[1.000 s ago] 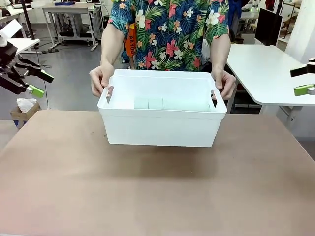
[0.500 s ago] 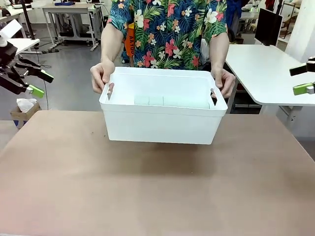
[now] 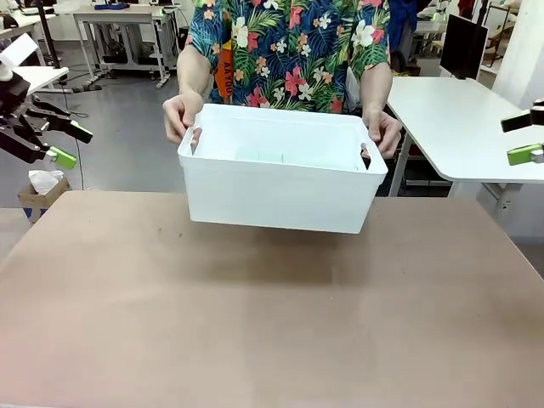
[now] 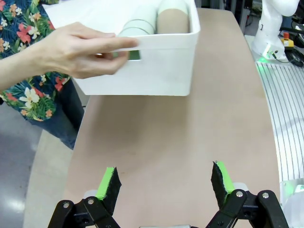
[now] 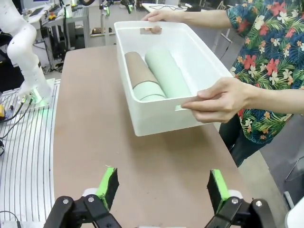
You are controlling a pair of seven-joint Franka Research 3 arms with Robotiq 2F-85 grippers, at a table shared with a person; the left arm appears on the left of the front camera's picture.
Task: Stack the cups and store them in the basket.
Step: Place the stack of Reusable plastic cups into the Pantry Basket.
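A person holds the white basket [image 3: 280, 191] by both handle cutouts, lifted above the table's far side. Inside it lie stacked cups on their sides: a mint-green stack [image 5: 167, 72] and a tan-brown cup [image 5: 139, 69] with a mint one nested in it. From the left wrist view the basket [image 4: 156, 66] shows the cup ends [image 4: 174, 19] over its rim. My left gripper [image 3: 66, 143] hangs open at the far left, off the table. My right gripper [image 3: 527, 136] hangs open at the far right. Both stay well clear of the basket.
The brown table [image 3: 272, 323] stretches bare in front of the basket. A white table [image 3: 459, 119] stands behind at the right, and a cardboard box [image 3: 38, 191] sits on the floor at the left. The other arm's white base [image 5: 23, 52] stands beside the table.
The person has raised the basket higher and drawn it slightly away from me. Both grippers have stayed still.
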